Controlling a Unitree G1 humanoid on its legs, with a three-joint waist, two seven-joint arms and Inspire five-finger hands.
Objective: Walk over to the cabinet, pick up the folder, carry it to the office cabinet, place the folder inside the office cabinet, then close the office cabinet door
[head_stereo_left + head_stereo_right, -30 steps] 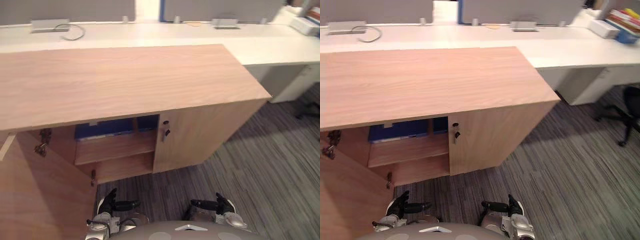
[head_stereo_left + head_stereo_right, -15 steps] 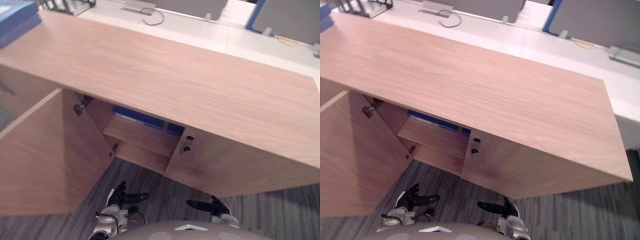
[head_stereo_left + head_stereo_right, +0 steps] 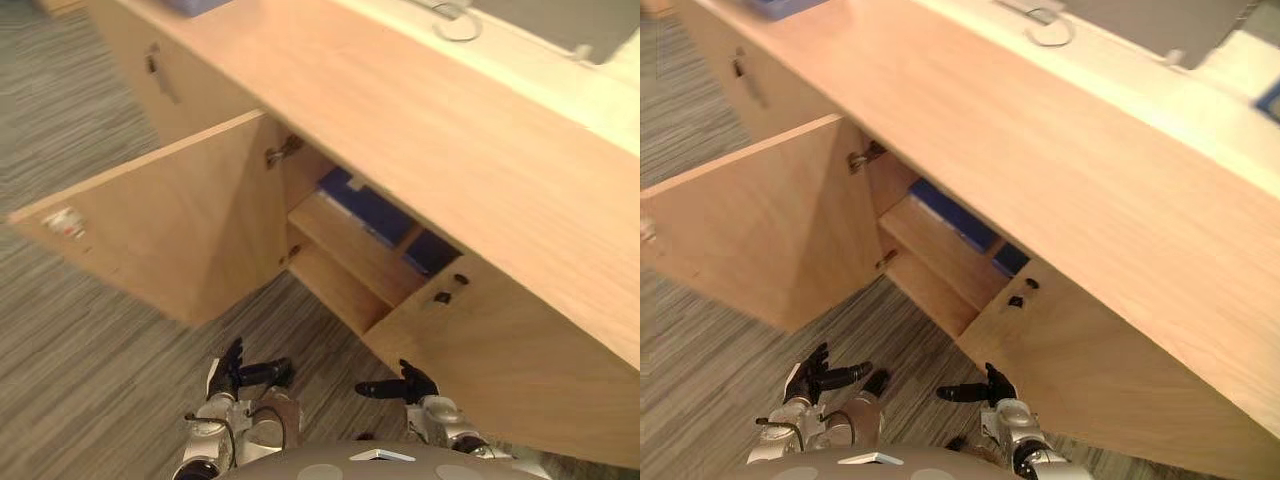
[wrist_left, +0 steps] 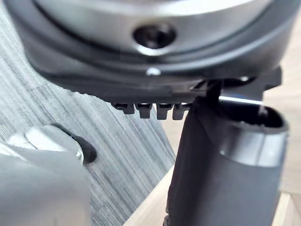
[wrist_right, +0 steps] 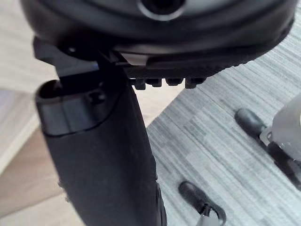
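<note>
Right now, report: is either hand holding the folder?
No, left hand and right hand hang empty; the blue folder lies on the cabinet shelf.

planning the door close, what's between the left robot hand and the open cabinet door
Bare striped carpet, nothing else, lies between the left robot hand and the open cabinet door, as the left eye view shows.

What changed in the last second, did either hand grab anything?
The camera swung left, bringing the open door into mid-picture; the things themselves did not move. Nothing taken or let go. The blue folder stays on the upper shelf, the door stays open, and the left hand and right hand stay low, empty, fingers relaxed.
</note>
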